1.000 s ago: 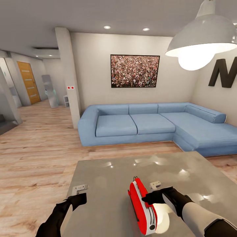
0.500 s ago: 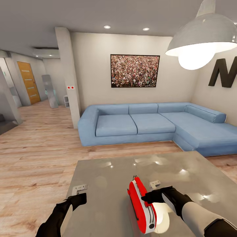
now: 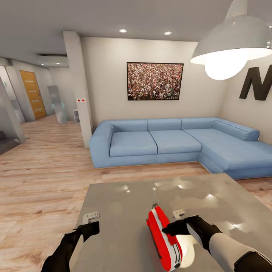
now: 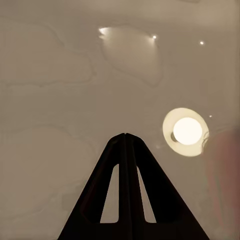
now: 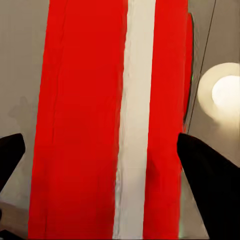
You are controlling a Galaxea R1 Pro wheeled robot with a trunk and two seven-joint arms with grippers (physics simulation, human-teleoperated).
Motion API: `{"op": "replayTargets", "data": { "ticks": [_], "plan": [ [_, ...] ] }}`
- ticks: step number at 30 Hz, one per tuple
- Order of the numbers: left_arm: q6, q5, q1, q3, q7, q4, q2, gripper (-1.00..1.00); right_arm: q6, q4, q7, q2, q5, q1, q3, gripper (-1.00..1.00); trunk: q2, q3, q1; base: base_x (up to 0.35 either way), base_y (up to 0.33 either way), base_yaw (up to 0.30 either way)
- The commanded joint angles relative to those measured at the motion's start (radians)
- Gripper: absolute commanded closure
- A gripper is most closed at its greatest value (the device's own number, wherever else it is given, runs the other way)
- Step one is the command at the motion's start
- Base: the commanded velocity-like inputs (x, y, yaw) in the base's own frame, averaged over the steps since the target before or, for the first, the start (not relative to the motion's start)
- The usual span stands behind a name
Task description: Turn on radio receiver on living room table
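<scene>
Tipping is your risk: the radio receiver [image 3: 163, 239] stands on edge on the table [image 3: 113, 211], between your right gripper's [image 3: 169, 229] spread fingers, ungripped; a sideways nudge topples it.

Bright-red radio receiver [image 3: 163, 238] with white trim, glossy grey table [image 3: 124, 211], light-blue sofa [image 3: 170, 141].

This is a home's living room: a light-blue L-shaped sofa [image 3: 177, 141] lines the far walls, with a framed crowd photograph [image 3: 155, 81] above it and a big black letter N [image 3: 258, 84] beside. A white dome pendant lamp [image 3: 231, 41] hangs over a low glossy grey table [image 3: 121, 211] on wood flooring [image 3: 41, 177], and an orange door [image 3: 33, 94] closes a hallway.
</scene>
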Motion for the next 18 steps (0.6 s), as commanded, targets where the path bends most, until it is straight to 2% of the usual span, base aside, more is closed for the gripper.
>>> {"op": "replayTargets", "data": {
  "ticks": [1,18],
  "plan": [
    [0.000,0.000,0.000,0.000,0.000,0.000,0.000,1.00,0.000,0.000,0.000,0.000,0.000,0.000,0.000,-1.00,0.000,0.000,0.000,0.000,0.000,0.000],
    [0.001,-0.003,0.000,-0.004,-0.002,0.000,0.000,1.00,0.000,0.000,-0.002,0.000,0.001,0.000,0.000,-1.00,0.000,0.000,0.000,0.000,0.000,0.000]
  ]
}}
